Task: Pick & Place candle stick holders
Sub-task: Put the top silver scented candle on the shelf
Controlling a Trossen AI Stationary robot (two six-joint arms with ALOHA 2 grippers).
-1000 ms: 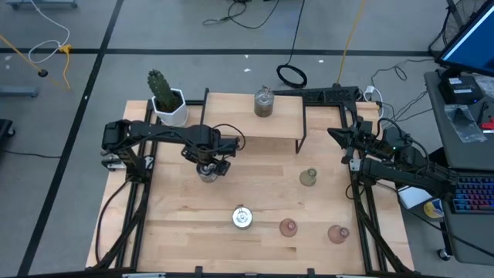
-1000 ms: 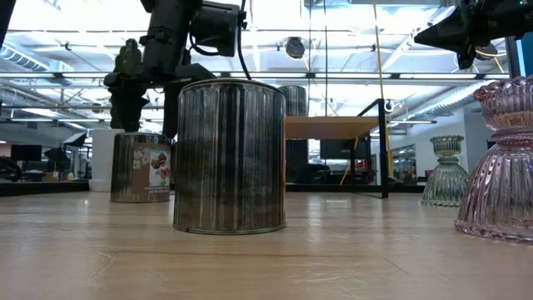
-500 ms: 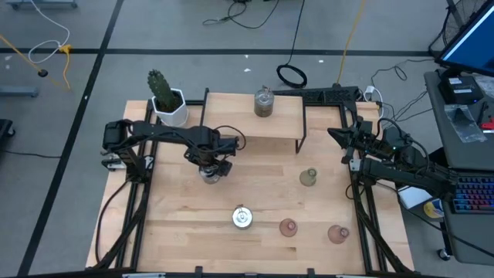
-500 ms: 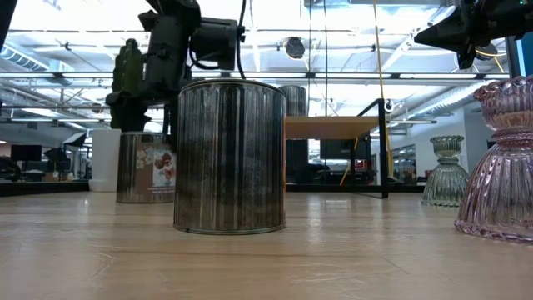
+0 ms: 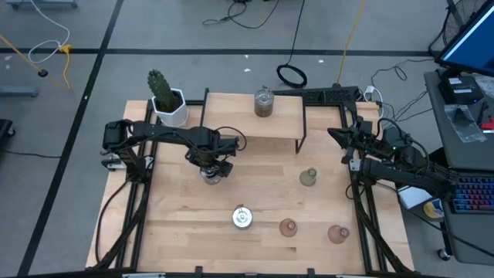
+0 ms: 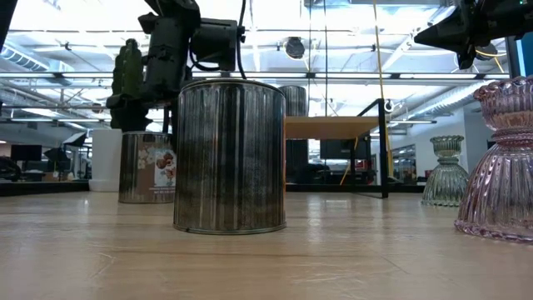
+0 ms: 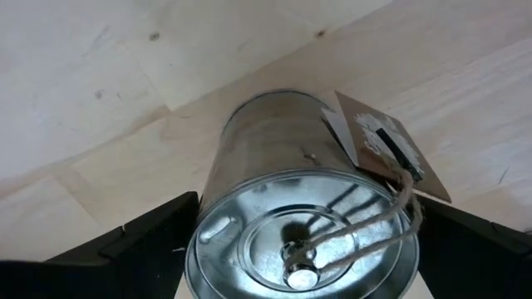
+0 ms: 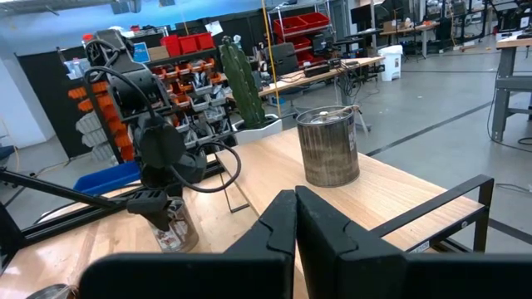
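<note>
Open worktop (image 5: 177,208) front-left & centre. Obstacles: left tool (image 5: 210,171) over a tin (image 5: 209,174), front tin (image 5: 242,218), glass holders (image 5: 309,177) to the right, raised shelf (image 5: 255,123) at back, cactus (image 5: 165,96) back-left.

Pink holder (image 6: 502,162) cropped at edge

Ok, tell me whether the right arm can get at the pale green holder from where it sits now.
Probably yes. The right gripper waits at the table's right edge, fingers shut, and the pale green holder stands on open tabletop near it with nothing between them. The left gripper is busy across the table at a silvery tin.
</note>
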